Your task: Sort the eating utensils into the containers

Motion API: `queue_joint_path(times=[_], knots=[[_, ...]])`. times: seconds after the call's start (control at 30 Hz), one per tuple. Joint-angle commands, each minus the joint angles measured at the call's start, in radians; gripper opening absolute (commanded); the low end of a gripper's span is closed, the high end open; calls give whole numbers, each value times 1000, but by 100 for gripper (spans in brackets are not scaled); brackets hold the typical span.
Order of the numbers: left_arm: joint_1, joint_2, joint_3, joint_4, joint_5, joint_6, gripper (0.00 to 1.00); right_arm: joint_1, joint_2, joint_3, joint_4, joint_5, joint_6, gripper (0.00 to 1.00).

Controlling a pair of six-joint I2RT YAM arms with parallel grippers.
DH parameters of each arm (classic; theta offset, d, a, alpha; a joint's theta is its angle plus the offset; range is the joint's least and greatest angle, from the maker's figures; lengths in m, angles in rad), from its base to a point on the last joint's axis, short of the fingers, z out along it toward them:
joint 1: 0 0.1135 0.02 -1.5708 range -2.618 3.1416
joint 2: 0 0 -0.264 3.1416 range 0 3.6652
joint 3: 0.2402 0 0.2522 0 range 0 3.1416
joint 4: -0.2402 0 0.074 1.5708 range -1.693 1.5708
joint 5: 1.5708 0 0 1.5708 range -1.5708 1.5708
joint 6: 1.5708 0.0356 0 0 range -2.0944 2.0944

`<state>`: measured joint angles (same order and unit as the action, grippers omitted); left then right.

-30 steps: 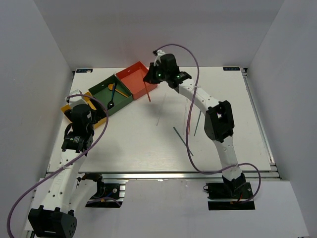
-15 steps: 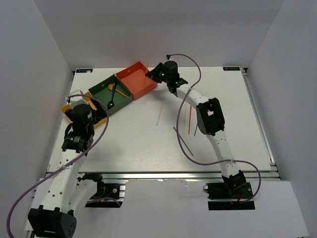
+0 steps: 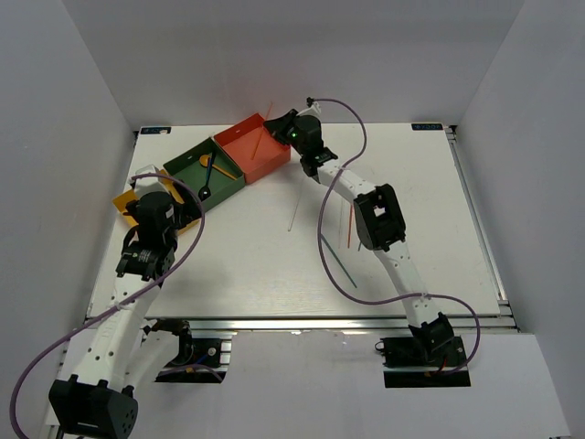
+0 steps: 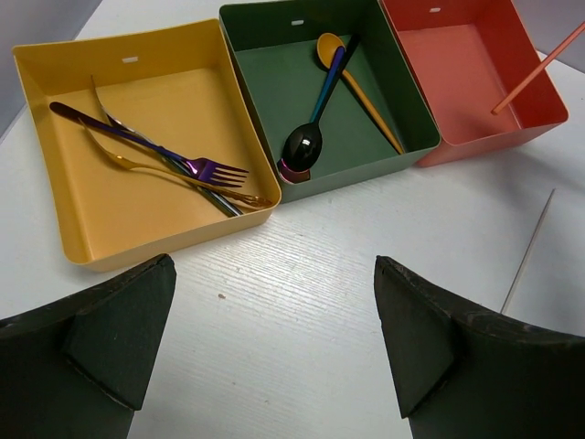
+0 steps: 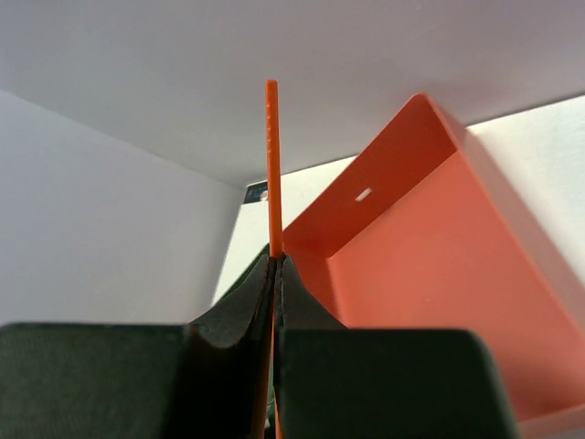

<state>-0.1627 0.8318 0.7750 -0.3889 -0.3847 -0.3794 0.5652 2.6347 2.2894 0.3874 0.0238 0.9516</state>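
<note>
My right gripper (image 3: 285,130) (image 5: 276,261) is shut on a red chopstick (image 5: 271,165) at the right rim of the red-orange box (image 3: 245,146) (image 5: 430,265). The chopstick (image 4: 537,69) slants down with its lower tip inside that box (image 4: 457,73). My left gripper (image 3: 175,212) (image 4: 274,274) is open and empty above the table in front of the yellow box (image 4: 55,146). The yellow box holds an iridescent fork (image 4: 151,144), a gold fork (image 4: 187,180) and a silver piece. The dark green box (image 4: 265,82) (image 3: 190,166) holds a black spoon (image 4: 305,146) and a gold spoon (image 4: 361,91).
On the table lie a silver chopstick (image 3: 293,212) (image 4: 528,251), a red chopstick (image 3: 351,226) and a teal chopstick (image 3: 338,262), partly under my right arm. White walls stand on three sides.
My right gripper has swung left and back to the red-orange box with the red chopstick, tilting it so the lower tip is now inside the box. The left arm has barely moved.
</note>
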Motion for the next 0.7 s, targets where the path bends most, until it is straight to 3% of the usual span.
queue_joint_path(times=[0.0,0.07,0.13,0.17,0.2,0.3,0.47,0.53,0.6,0.67], knots=[[-8,4,32,-10,-2,-4,98,13,42,67,96,57,-77,1],[-9,9,33,-19,-5,-4,98,22,51,79,93,57,-100,10],[-15,9,35,-25,-11,-6,98,30,53,73,104,54,-106,27],[-15,7,36,-25,-14,-6,98,33,51,74,105,50,-112,48],[-17,9,35,-25,-17,-6,98,35,48,79,102,44,-116,60],[-17,9,35,-24,-16,-15,98,42,12,81,87,41,-154,87],[-17,29,30,19,33,-65,98,32,-144,-5,21,51,-220,89],[-17,75,41,44,131,-61,98,24,-246,-89,-68,88,-281,89],[-21,128,87,38,187,-59,98,24,-437,-269,-100,191,-417,89],[-55,255,180,-8,196,-73,98,16,-603,-335,-265,346,-486,89]])
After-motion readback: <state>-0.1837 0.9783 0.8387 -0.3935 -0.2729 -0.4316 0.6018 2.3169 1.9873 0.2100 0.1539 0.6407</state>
